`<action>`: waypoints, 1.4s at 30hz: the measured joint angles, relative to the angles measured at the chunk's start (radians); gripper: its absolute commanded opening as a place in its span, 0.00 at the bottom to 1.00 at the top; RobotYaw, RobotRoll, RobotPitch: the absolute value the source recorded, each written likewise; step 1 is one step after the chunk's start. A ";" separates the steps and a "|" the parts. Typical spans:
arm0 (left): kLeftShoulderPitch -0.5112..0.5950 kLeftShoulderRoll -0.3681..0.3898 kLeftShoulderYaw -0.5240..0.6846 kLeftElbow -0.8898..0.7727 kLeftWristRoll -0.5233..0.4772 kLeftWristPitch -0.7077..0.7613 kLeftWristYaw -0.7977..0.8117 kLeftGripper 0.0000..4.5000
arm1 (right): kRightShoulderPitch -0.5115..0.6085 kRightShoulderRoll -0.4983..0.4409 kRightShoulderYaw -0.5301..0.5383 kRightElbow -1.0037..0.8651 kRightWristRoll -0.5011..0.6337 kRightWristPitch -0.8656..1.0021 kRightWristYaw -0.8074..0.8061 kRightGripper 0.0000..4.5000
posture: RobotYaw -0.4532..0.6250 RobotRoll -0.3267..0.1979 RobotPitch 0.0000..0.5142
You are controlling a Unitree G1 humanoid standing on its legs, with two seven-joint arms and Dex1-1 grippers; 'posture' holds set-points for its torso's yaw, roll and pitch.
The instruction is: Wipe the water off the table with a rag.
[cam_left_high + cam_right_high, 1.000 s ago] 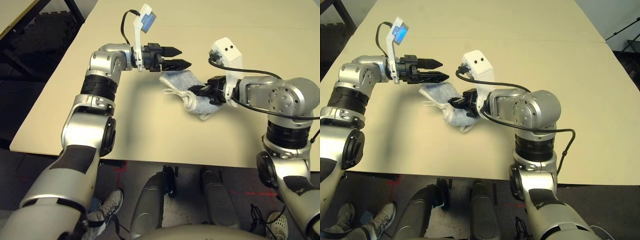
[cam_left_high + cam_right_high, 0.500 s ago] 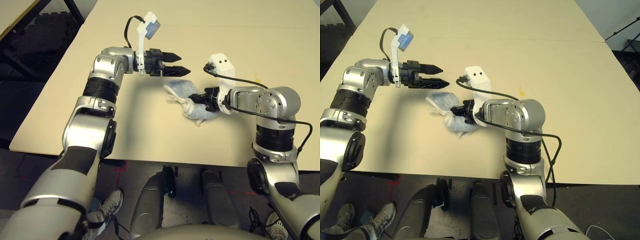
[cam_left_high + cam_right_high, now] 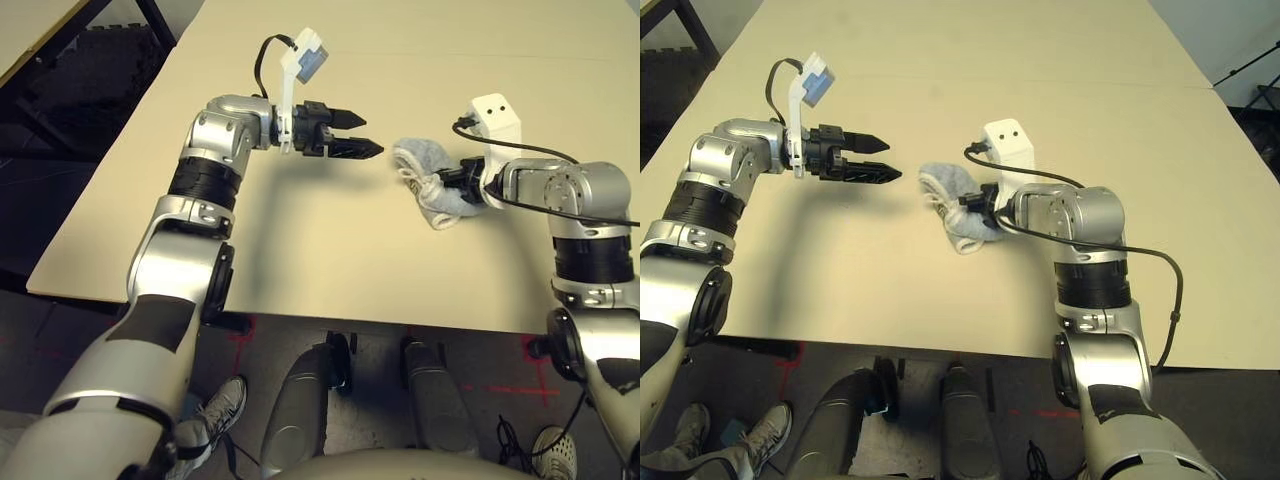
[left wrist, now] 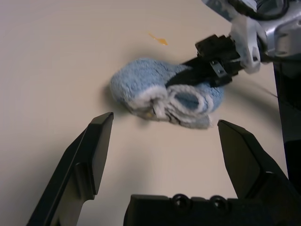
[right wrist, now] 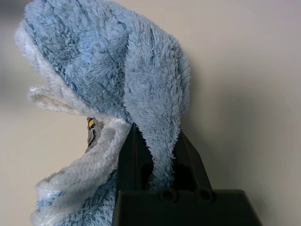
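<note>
Before me lies the large flat table with a plain cream-beige top (image 3: 320, 270), the broadest thing in my sight. My silver left arm with black bands (image 3: 175, 260) reaches over it from one side, and my silver right arm with black bands (image 3: 1095, 290) comes in from the other. Next in size is the soft blue-grey terry rag with a whitish hem (image 3: 950, 190), bunched and folded upon the tabletop, on the side of my left gripper toward my right arm. My black two-fingered right gripper (image 5: 157, 165) is clenched on the rag, a fold of the cloth pinched between its fingers while the rest bulges out beyond and beside them. My black two-fingered left gripper (image 4: 167, 120) is spread apart, grasping nothing; it hangs above the table near the rag, apart from it. Smallest of all is the water, a thin yellow-orange streak of liquid (image 4: 158, 39) on the tabletop. It lies near the rag but apart from it, across the bunched cloth from my left gripper.
</note>
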 measured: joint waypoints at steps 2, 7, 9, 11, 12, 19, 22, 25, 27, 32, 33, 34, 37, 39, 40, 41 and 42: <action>0.008 0.000 -0.004 -0.013 0.001 0.004 -0.001 1.00 | -0.009 -0.025 -0.001 0.036 -0.011 -0.028 -0.004 0.04 | 0.25 0.62 0.52; 0.020 0.000 -0.021 -0.014 0.007 0.005 -0.007 1.00 | -0.026 -0.083 -0.017 0.129 -0.046 -0.102 -0.008 0.04 | 0.25 0.62 0.52; 0.024 -0.001 -0.026 -0.019 0.007 0.005 -0.008 1.00 | -0.038 -0.113 -0.020 0.188 -0.066 -0.147 -0.008 0.04 | 0.25 0.62 0.52; 0.034 -0.001 -0.028 -0.021 0.007 0.005 -0.008 1.00 | -0.041 -0.144 -0.028 0.233 -0.082 -0.183 -0.008 0.04 | 0.24 0.62 0.52; 0.039 -0.001 -0.030 -0.021 0.007 0.005 -0.008 1.00 | -0.043 -0.159 -0.032 0.259 -0.087 -0.203 -0.008 0.04 | 0.24 0.62 0.52; 0.050 -0.011 -0.036 -0.035 0.007 0.005 -0.011 1.00 | -0.075 -0.233 -0.039 0.427 -0.139 -0.325 -0.006 0.04 | 0.24 0.62 0.52; 0.053 -0.014 -0.037 -0.037 0.007 0.005 -0.012 1.00 | -0.083 -0.240 -0.041 0.473 -0.151 -0.362 0.001 0.04 | 0.24 0.62 0.52; 0.054 -0.015 -0.037 -0.038 0.007 0.005 -0.013 1.00 | -0.089 -0.246 -0.041 0.507 -0.160 -0.393 0.012 0.04 | 0.24 0.62 0.52; 0.054 -0.015 -0.037 -0.038 0.007 0.005 -0.013 1.00 | -0.092 -0.247 -0.041 0.527 -0.162 -0.410 0.014 0.04 | 0.24 0.62 0.52; 0.063 -0.015 -0.038 -0.056 0.007 0.006 -0.017 1.00 | -0.093 -0.267 -0.038 0.580 -0.198 -0.482 0.014 0.04 | 0.24 0.62 0.52; 0.065 -0.015 -0.038 -0.057 0.007 0.007 -0.018 1.00 | -0.093 -0.275 -0.038 0.595 -0.203 -0.499 0.012 0.04 | 0.24 0.62 0.52; 0.069 -0.015 -0.038 -0.058 0.007 0.008 -0.017 1.00 | -0.095 -0.280 -0.038 0.607 -0.215 -0.512 0.011 0.04 | 0.24 0.62 0.52; 0.079 -0.015 -0.038 -0.059 0.007 0.013 -0.017 1.00 | -0.097 -0.303 -0.038 0.639 -0.241 -0.544 0.003 0.04 | 0.25 0.62 0.52; 0.079 -0.016 -0.037 -0.060 0.006 0.014 -0.011 1.00 | -0.100 -0.313 -0.041 0.648 -0.250 -0.550 0.000 0.04 | 0.25 0.62 0.52; 0.079 -0.017 -0.036 -0.060 0.005 0.013 -0.005 1.00 | -0.100 -0.314 -0.043 0.645 -0.256 -0.550 -0.004 0.04 | 0.25 0.62 0.52; 0.079 -0.020 -0.035 -0.060 0.005 0.011 0.003 1.00 | -0.100 -0.315 -0.046 0.641 -0.259 -0.550 -0.007 0.04 | 0.26 0.62 0.51; 0.079 -0.025 -0.026 -0.057 0.004 0.001 0.021 1.00 | -0.101 -0.315 -0.052 0.629 -0.260 -0.549 -0.011 0.04 | 0.26 0.62 0.51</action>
